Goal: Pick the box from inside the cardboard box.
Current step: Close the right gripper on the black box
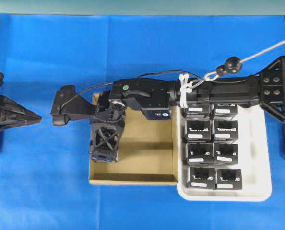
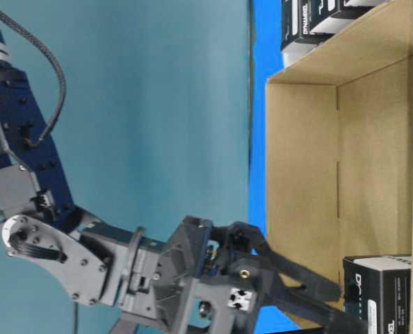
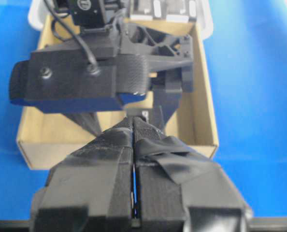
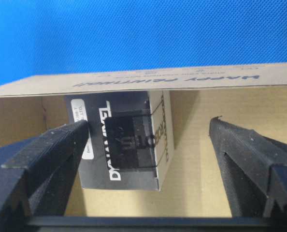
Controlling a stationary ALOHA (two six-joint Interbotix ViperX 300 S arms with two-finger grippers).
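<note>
Box (image 4: 121,147), black with whitish lettering, is sitting inside the cardboard box (image 1: 147,143), close against the carton wall farthest from the right gripper's wrist camera, and in that view it is lying straight ahead of the tool but off toward one finger, its edge just beside that finger while a wide tan gap is separating it from the other. The right gripper (image 4: 148,159) is reaching down into the carton with its jaws spread as wide as they go and holding nothing; the fingers (image 4: 47,150) are standing on either side of the box's line without closing on it. The left gripper (image 3: 134,145) is waiting well apart from the carton with its taped pads pressed together and empty. Judging by its printed card sleeve, the box is probably light and fairly stiff, with smooth faces that could slide in a weak pinch, though its sharp flat sides are offering parallel surfaces for the pads. Taking hold across the two long side faces, low enough to clear the carton rim, looks soundest; centring the tool over it first is advisable, since the far wall is leaving little room beyond the box.
</note>
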